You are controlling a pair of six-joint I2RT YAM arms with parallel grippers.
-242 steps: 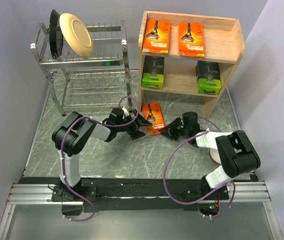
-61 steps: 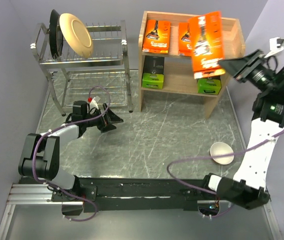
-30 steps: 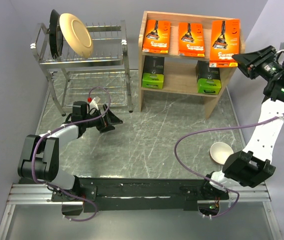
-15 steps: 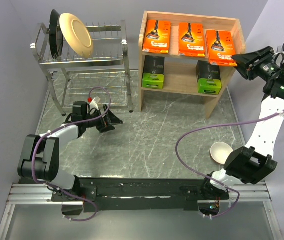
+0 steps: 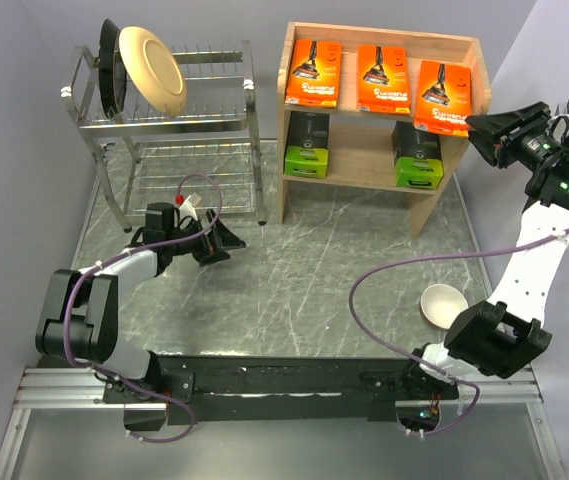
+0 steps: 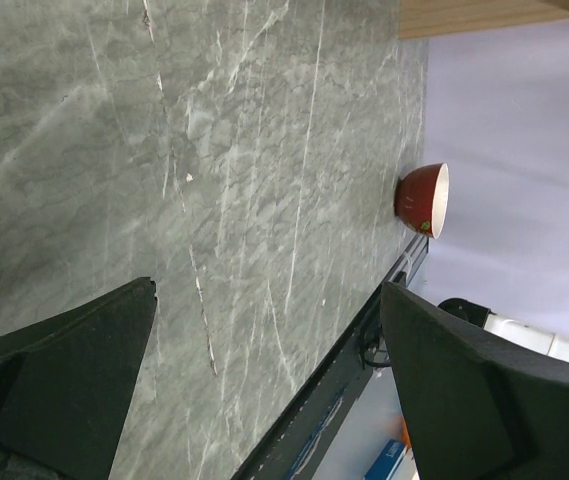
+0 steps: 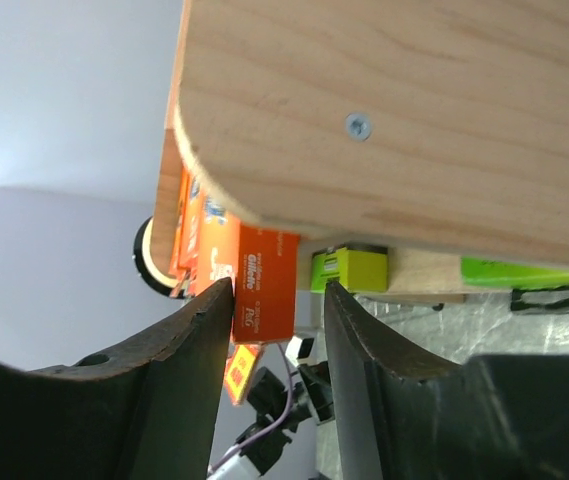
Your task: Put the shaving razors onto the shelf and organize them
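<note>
Lying on the shelf's (image 5: 359, 168) top tier are two orange razor packs (image 5: 383, 77). A third orange pack (image 5: 442, 95) sits at the 3 o'clock end, its edge between the right gripper's (image 5: 476, 125) slightly parted fingers, with a gap on one side. Two black packs (image 5: 307, 145) occupy the lower tier. Toward 8 o'clock from the shelf, the left gripper (image 5: 230, 247) gapes wide over the marble table (image 5: 314, 290).

Orange pack (image 7: 264, 285) (mostly hidden).
</note>
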